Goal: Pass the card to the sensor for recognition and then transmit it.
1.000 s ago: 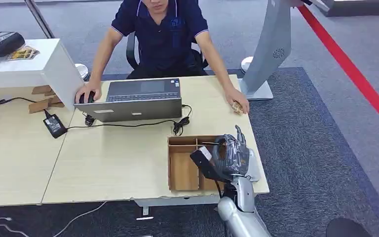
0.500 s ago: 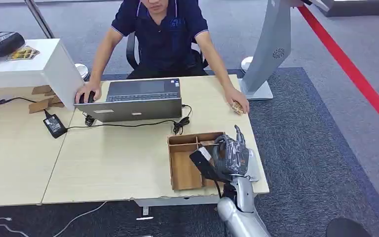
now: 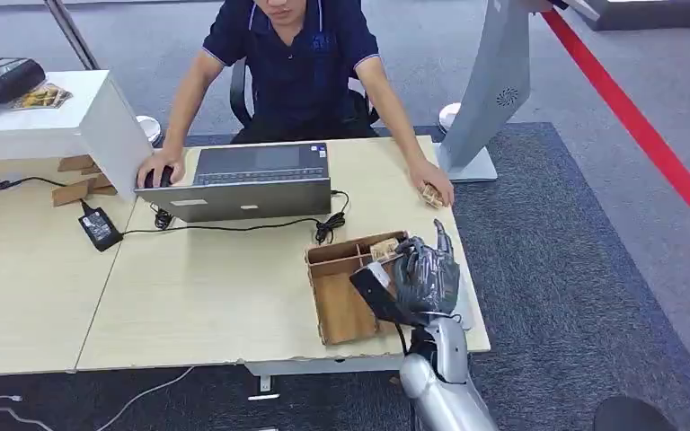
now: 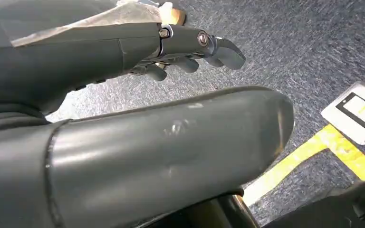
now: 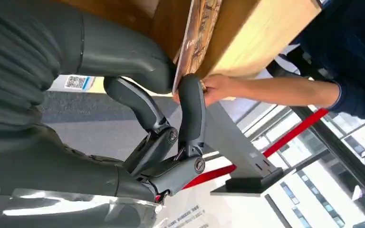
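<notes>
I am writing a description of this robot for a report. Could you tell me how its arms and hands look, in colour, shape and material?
The right arm is a smooth silver tube with rounded joints. The right hand is dark grey, with slim jointed fingers that have visible pivot screws, a thick grey thumb and a ribbed grey wrist cover. The left hand shows the same dark grey fingers and metal screws.

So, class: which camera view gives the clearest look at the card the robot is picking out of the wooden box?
The right wrist view: the card appears close up, pinched edge-on by the right hand. The head view shows it small at the wooden box. The left wrist view faces carpet.
</notes>
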Available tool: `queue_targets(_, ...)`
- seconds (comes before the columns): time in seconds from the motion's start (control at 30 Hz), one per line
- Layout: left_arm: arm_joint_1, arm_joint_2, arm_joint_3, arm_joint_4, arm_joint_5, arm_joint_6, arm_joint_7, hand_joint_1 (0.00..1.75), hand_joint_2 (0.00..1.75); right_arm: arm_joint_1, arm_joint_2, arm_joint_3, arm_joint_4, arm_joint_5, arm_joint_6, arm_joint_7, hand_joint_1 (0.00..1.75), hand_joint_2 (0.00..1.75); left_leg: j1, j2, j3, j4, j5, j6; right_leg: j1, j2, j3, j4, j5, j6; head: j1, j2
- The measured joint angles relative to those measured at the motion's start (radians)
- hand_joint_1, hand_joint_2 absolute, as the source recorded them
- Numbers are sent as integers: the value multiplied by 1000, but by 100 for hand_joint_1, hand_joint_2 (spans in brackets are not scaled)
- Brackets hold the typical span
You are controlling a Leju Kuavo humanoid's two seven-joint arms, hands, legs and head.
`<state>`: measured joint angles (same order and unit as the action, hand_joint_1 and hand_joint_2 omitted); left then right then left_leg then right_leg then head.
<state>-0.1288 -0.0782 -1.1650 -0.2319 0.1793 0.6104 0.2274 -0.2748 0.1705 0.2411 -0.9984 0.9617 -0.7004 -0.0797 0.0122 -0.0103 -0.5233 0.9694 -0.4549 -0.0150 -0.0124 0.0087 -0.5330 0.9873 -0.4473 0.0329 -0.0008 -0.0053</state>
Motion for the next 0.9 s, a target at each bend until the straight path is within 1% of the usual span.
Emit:
queue_targets(0.33,0,0,0,0,0,0,0,0,0,8,-16,-2,-74,-3,0,10,175,175,0,0,0,0,0,0,0,0,0,0,0,0,0,0)
queue_targets(0.9,0,0,0,0,0,0,0,0,0,20,-16,-7,-129,5,0,-13,175,175,0,0,0,0,0,0,0,0,0,0,0,0,0,0)
